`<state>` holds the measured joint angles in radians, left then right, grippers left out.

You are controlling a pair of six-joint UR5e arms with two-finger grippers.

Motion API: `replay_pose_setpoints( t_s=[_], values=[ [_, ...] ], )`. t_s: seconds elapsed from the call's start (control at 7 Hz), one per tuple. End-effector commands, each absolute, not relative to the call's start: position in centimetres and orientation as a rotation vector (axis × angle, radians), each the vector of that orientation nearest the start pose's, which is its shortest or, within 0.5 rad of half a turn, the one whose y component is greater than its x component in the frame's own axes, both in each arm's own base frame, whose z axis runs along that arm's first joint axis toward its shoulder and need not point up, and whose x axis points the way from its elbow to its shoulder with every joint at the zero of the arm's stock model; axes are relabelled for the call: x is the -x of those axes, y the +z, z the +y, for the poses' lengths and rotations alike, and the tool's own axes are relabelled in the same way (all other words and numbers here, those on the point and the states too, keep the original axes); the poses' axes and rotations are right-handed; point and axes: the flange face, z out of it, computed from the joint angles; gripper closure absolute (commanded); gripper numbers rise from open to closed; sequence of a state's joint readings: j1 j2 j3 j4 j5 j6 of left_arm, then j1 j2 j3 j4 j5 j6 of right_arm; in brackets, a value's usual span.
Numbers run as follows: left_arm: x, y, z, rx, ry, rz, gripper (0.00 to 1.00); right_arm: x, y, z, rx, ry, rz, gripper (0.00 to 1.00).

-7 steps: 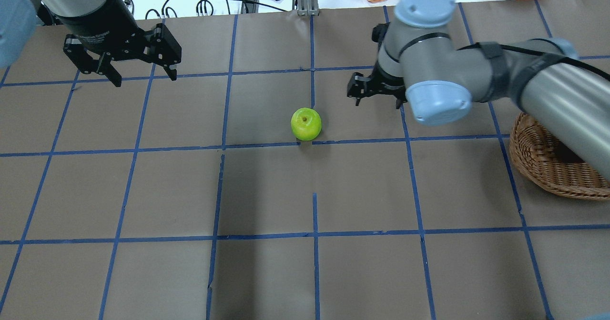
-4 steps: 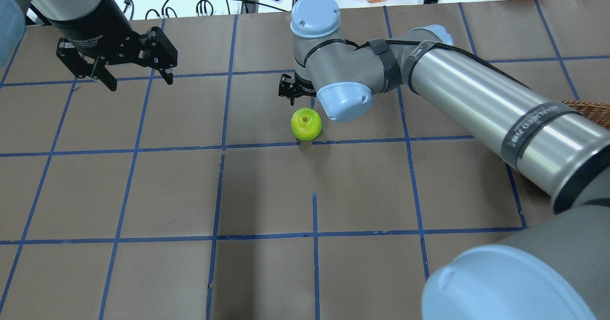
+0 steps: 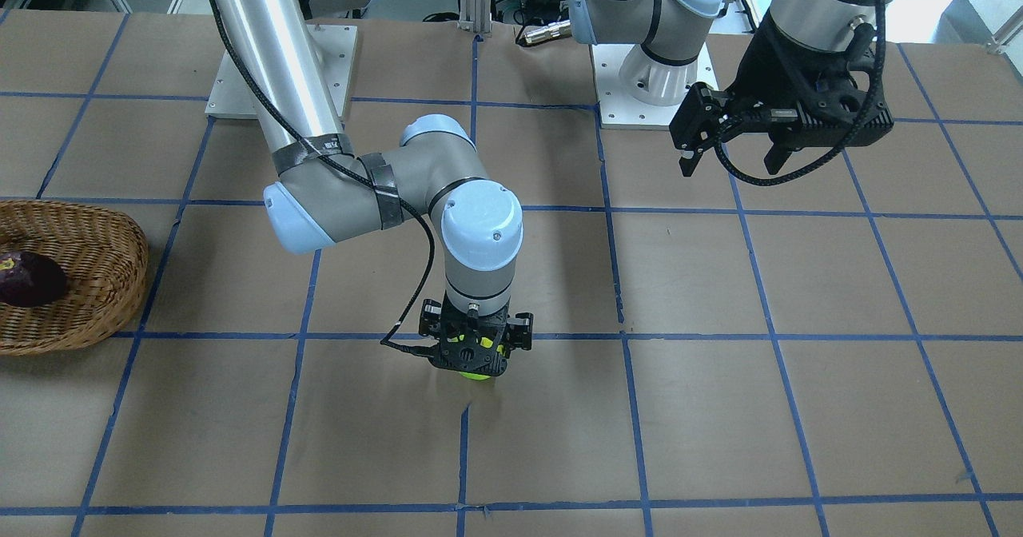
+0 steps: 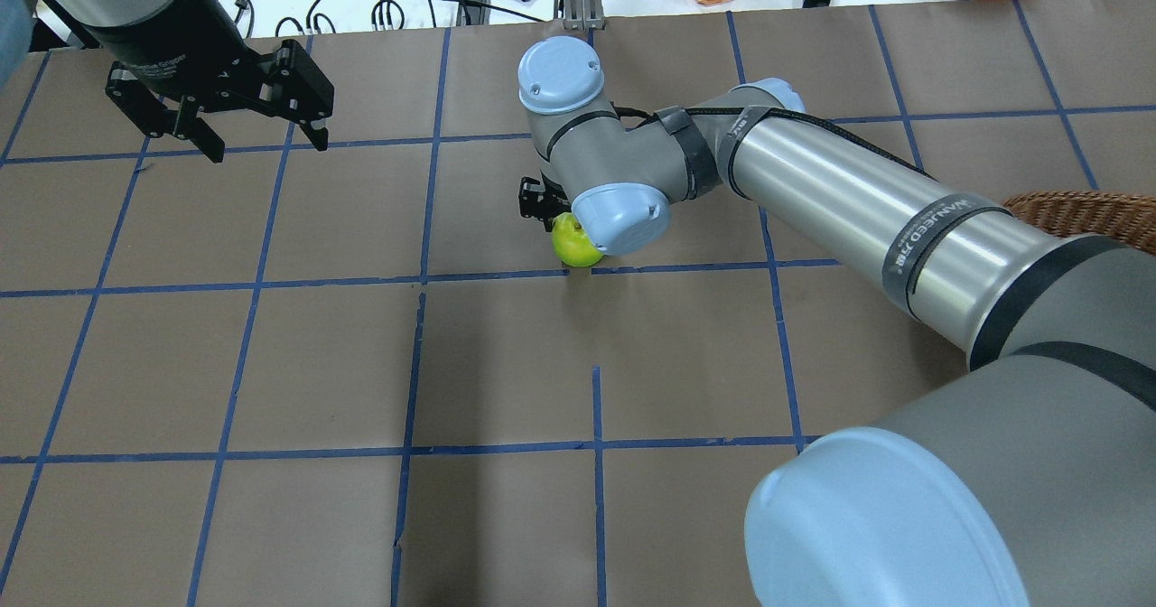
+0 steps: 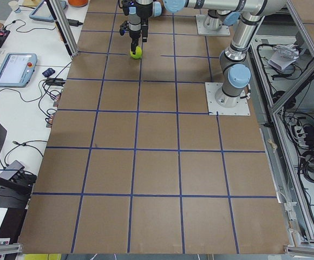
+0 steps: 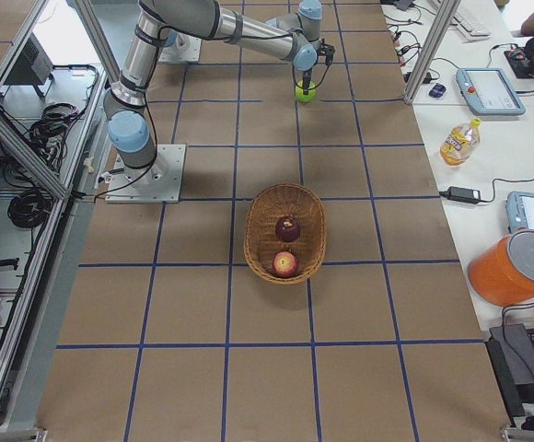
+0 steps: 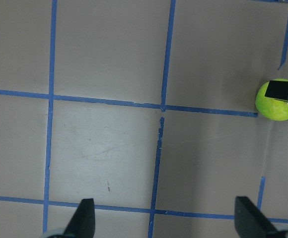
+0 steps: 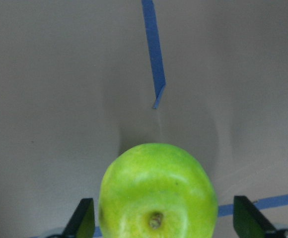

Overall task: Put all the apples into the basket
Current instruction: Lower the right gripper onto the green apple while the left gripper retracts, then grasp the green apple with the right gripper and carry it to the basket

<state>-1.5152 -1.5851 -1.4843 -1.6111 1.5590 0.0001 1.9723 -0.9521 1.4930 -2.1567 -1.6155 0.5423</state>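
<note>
Brown paper-covered table [image 4: 271, 363]. Reaching across it from the right of the overhead view, the right arm [image 4: 813, 191], wrist pointed straight down over the middle of the table.

Toward the robot's right end, the basket [image 6: 253, 241]: oval, long axis along the table's length, open side up. Only a strip of rim on show in the overhead view, the rest behind the arm; cut off by the picture's edge in the front-facing view.

Up off the table on the robot's left, the left gripper [image 4: 268, 142], jaws spread wide, nothing between them. Low over the table, the right gripper [image 3: 477, 359], likewise spread wide, one finger [image 8: 84, 220] on either side of the green apple [image 8: 159, 193], a sliver of gap on each side, no grip on it.

Green apple sitting on the table just beside a blue tape line [image 4: 497, 275], stem dimple straight up toward the wrist; near-round, so no long axis to speak of. Partly covered by the wrist in the overhead view, mostly in the front-facing one.

Inside the basket, well apart from the green one, the maroon apple [image 6: 287, 227] and the red apple [image 6: 285, 264], close together along the basket's length, the red one's pale dimple up. Which way the maroon one points: too small to tell.
</note>
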Motion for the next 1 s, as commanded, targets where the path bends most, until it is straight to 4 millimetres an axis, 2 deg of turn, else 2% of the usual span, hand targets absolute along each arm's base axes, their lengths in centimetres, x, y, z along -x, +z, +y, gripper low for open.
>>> replay_pose_setpoints(
  t_s=[0.0,0.14,0.29,0.43,0.57,0.71,0.86],
  values=[
    [10.5,52.5,-51.0,0.07,-0.068,3.151,0.0,-38.8,19.5,-58.4,-0.204,-0.058,3.159,0.04],
    [10.5,52.5,-51.1,0.07,-0.071,3.149,0.0,-38.8,19.5,-58.3,-0.204,-0.054,3.158,0.13],
    [10.5,52.5,-51.2,0.07,-0.073,3.151,0.0,-38.7,20.0,-58.5,-0.209,-0.053,3.154,0.44],
    [10.5,52.3,-51.3,0.07,-0.066,3.146,0.0,-37.8,21.6,-59.2,-0.234,-0.06,3.114,0.57],
    [10.5,52.5,-51.3,0.075,-0.075,3.141,0.0,-36.3,24.8,-59.2,-0.256,-0.09,3.109,0.58],
    [10.2,52.9,-51.5,0.077,-0.075,3.117,0.0,-31.8,28.9,-59.9,-0.233,-0.175,3.152,0.57],
    [10.3,52.6,-51.8,0.089,-0.066,3.119,0.0,-25.4,30.6,-59.9,-0.096,-0.126,3.241,0.57]
  ],
)
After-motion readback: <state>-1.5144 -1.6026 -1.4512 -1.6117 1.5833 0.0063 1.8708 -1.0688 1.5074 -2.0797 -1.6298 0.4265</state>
